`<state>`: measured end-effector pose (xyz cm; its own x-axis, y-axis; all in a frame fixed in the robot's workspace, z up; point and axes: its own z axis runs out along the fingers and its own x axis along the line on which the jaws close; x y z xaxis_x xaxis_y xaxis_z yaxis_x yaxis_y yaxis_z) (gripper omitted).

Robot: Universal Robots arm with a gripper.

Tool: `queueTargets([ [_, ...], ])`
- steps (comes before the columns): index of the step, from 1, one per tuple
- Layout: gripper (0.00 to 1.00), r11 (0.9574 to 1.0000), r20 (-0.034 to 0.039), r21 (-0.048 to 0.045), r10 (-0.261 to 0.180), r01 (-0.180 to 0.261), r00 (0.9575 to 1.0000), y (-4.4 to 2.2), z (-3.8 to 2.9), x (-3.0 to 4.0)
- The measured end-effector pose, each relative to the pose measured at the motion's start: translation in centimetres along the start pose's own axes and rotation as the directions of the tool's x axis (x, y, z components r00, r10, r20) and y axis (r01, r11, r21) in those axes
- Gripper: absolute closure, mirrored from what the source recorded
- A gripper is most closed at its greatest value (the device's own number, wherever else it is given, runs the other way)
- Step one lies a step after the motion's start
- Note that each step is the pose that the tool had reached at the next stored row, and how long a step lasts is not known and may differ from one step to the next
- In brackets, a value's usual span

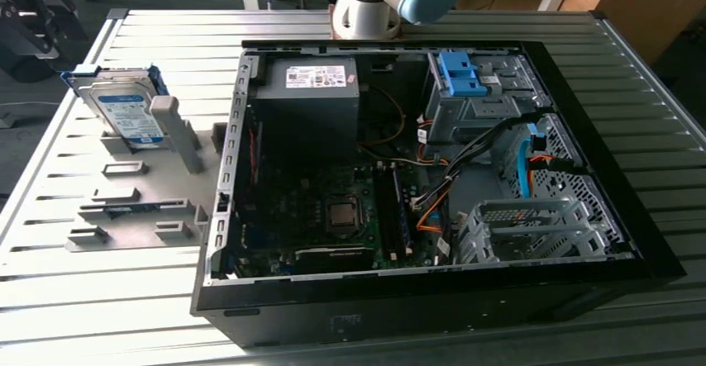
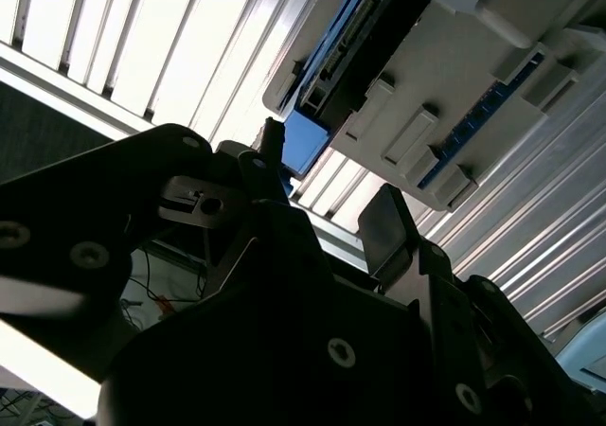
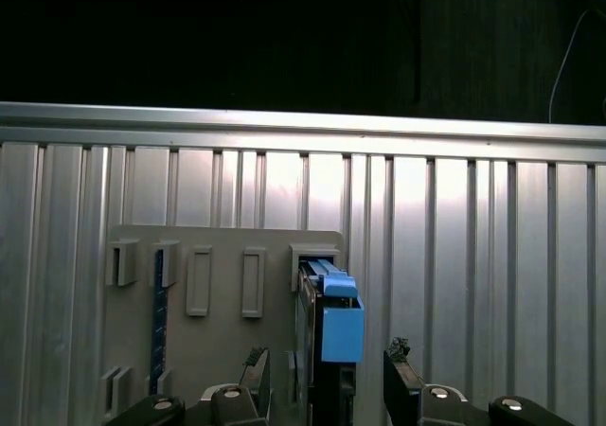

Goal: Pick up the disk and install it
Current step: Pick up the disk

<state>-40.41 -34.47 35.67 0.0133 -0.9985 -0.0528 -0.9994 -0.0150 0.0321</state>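
Observation:
The disk (image 1: pixel 121 106) stands on edge in a slot of the grey holder plate (image 1: pixel 138 217), on the table at the exterior view's left. It is silver with a white-and-blue label and a blue carrier frame. In the first wrist view I look along the disk (image 3: pixel 329 327) edge-on, and my gripper (image 3: pixel 327 383) is open, with one fingertip (image 3: pixel 256 369) showing on each side of it. The fingers are still some way short of the disk and hold nothing. In the second wrist view the disk (image 2: pixel 346 52) lies beyond the open gripper (image 2: pixel 327 189).
An open black computer case (image 1: pixel 617 242) lies on the slatted metal table (image 1: pixel 78 300). Inside are a grey power supply box (image 1: pixel 309 93), a bare blue bracket (image 1: pixel 461 73), cables and a metal drive cage (image 1: pixel 524 225). The arm's base (image 1: pixel 369 7) stands behind the case.

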Motion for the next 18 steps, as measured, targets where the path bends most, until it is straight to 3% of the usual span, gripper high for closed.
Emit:
queueTargets([
  [11,0.41,1.0000,0.0001,0.0002,0.000,0.000,1.0000,-0.01,0.11,0.00],
  [16,0.41,1.0000,0.0000,0.0009,0.000,0.000,1.0000,0.10,0.90,0.04],
  [18,0.41,1.0000,-0.0003,0.0080,-0.001,0.001,1.0000,0.15,1.14,0.06],
])
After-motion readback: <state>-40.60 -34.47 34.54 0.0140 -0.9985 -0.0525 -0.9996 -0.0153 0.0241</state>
